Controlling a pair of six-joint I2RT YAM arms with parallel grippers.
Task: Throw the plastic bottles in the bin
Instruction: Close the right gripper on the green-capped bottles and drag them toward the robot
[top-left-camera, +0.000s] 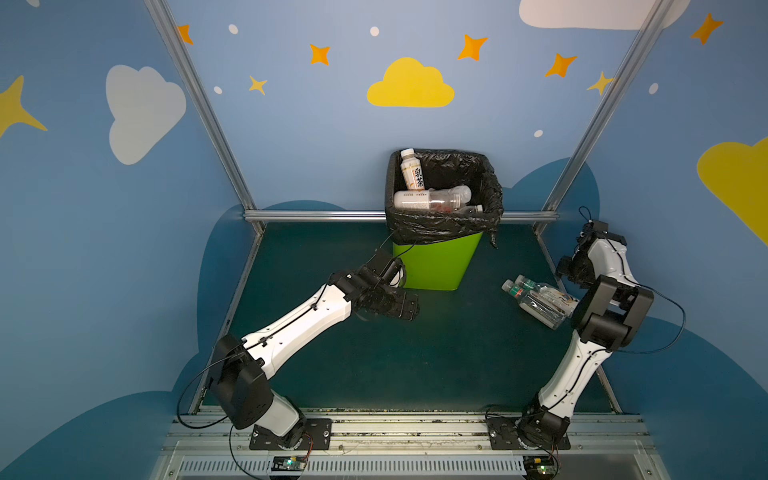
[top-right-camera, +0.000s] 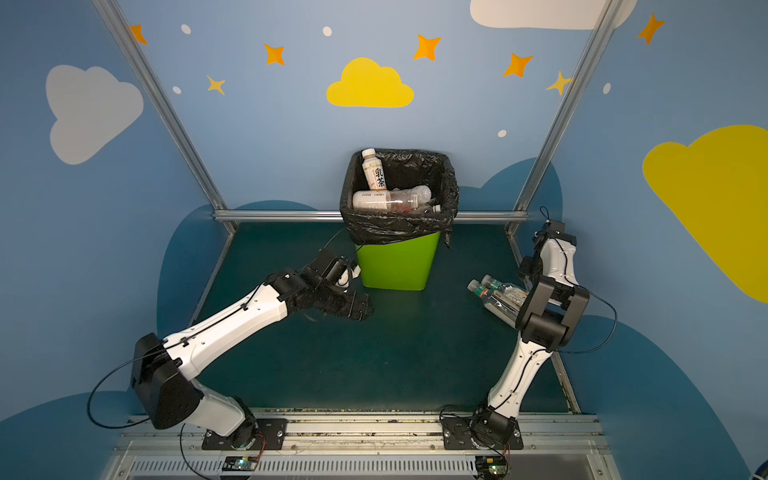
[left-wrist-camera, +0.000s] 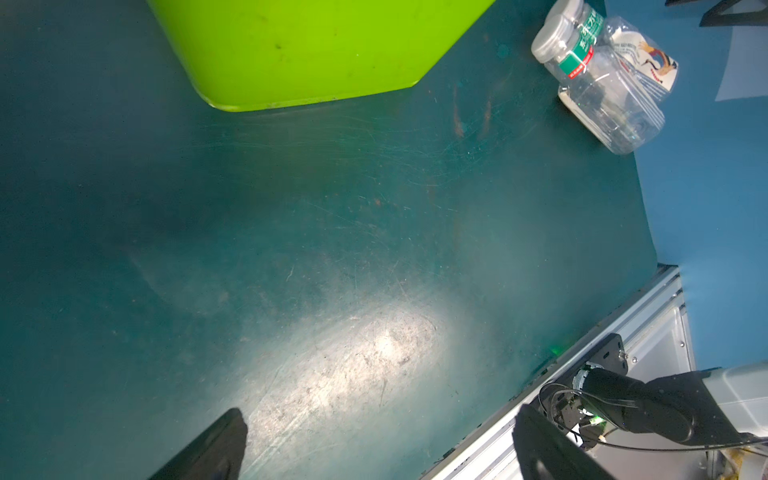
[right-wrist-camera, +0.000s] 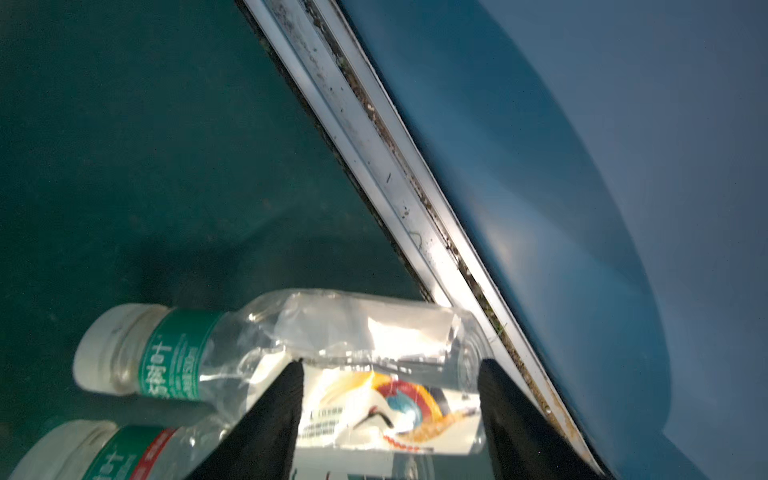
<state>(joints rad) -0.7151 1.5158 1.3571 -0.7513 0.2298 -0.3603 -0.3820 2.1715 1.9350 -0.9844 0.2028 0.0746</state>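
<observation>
**Desk:** Left gripper (left-wrist-camera: 374, 451) idle?

**Photographer:** Spread wide, empty, seemingly awaiting its turn. Right gripper (right-wrist-camera: 390, 365) hovers above a clear bottle (right-wrist-camera: 332, 316) lying by the table (top-left-camera: 415, 365) edge; no grip on it yet. Beyond, the bin (top-left-camera: 436, 266) holds several bottles (top-left-camera: 432, 198).

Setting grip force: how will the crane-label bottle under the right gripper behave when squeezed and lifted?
Probably light: the crane-label bottle looks clear and empty. Its thin wall looks creased, so it may dent. Lying on its side beside a second bottle, it might roll or nudge that.
</observation>
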